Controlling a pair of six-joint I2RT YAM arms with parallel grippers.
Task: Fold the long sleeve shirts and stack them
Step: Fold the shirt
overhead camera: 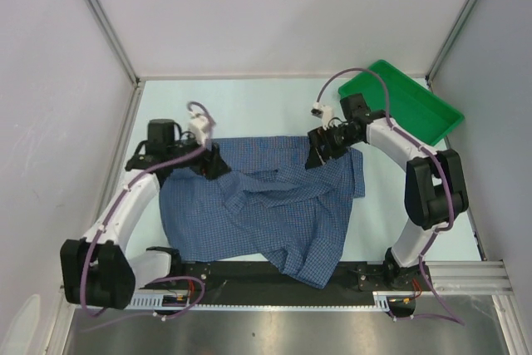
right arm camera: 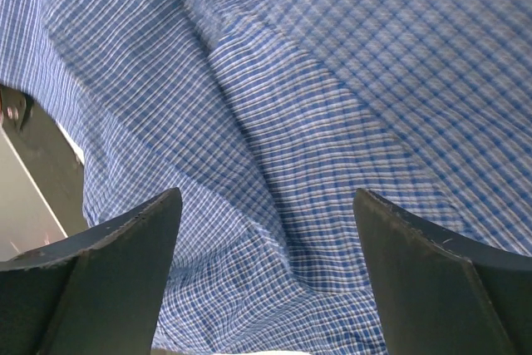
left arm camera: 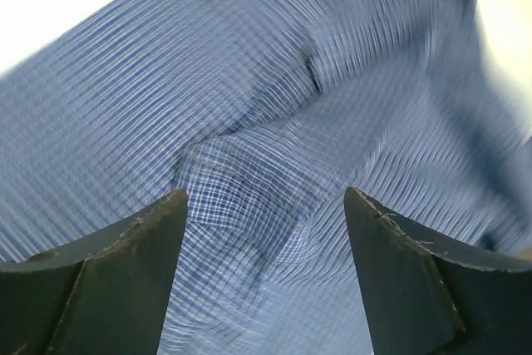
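Here's the blue checked shirt (overhead camera: 266,205), lying rumpled across the middle of the pale table (overhead camera: 249,106), with its far edge fairly straight and a bunched ridge of cloth running across the centre. Down at 6 o'clock a flap of it spills over the near edge onto the black rail (overhead camera: 249,276) between the arm bases. The left gripper (overhead camera: 214,164) sits at the shirt's 10 o'clock corner, well above the fabric. Its wrist camera shows the fingers (left arm camera: 125,263) spread wide with nothing pinched between them, only puckered cloth beneath. Over at the shirt's 1 o'clock corner the right gripper (overhead camera: 318,149) hangs just above the fabric with its jaws likewise parted and gripping nothing, creased check pattern filling the gap. Beyond it, at 2 o'clock on the table, sits the green tray (overhead camera: 407,106), apart from the shirt.
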